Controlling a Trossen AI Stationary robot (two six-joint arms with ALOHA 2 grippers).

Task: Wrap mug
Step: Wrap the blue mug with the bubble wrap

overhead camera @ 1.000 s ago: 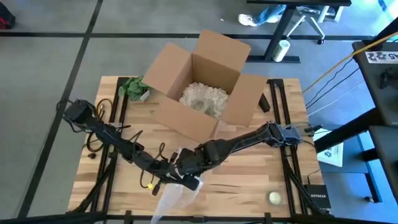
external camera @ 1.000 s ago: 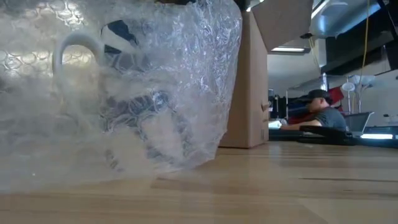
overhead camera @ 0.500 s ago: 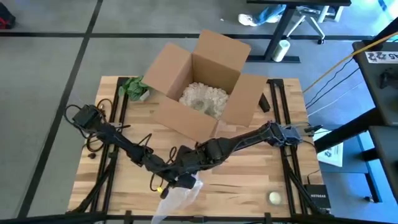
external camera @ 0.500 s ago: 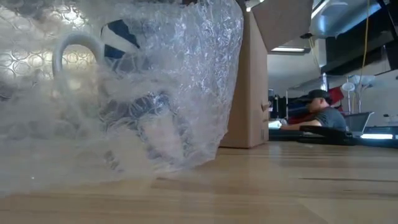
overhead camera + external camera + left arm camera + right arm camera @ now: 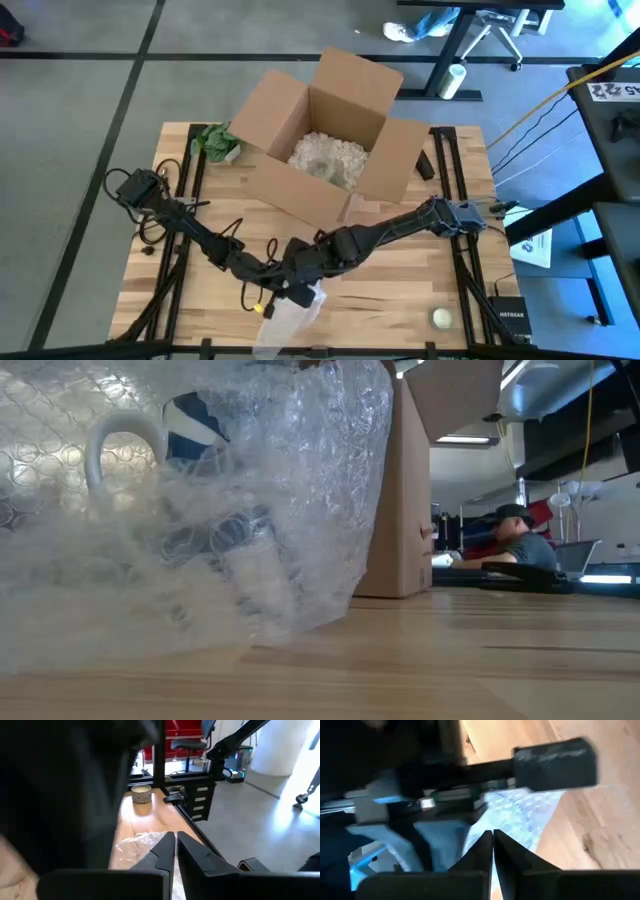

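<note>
A mug (image 5: 195, 422) with a white handle (image 5: 108, 442) and a blue-and-white body sits inside a clear sheet of bubble wrap (image 5: 250, 510), which rises around it and spreads onto the table near the front edge (image 5: 285, 318). My left gripper (image 5: 268, 290) and my right gripper (image 5: 298, 278) meet at the wrap's far end, both shut. In the left wrist view the left gripper (image 5: 175, 845) points over crumpled wrap (image 5: 140, 842). The right gripper (image 5: 493, 842) points at the wrap (image 5: 520, 815), with my left gripper crossing in front. My left gripper is shut at the wrap's far edge (image 5: 275, 300), coming from the table's left. The arms hide the place of contact, so which layers it has cannot be told. My right gripper is shut on the same far end of the wrap (image 5: 305, 292), slanting in from the right. The wrap stands up around the mug, and its near part lies on the table.
An open cardboard box (image 5: 325, 140) with packing filler stands at the table's far middle. A green thing (image 5: 215, 142) lies at the far left, and a small round jar (image 5: 441, 317) at the near right. A person sits in the room beyond (image 5: 515, 540).
My left gripper has gone a little toward the table's right and near edge, closer to the right gripper. The wrap's left part has sunk lower over the mug, so the handle shows more plainly.
</note>
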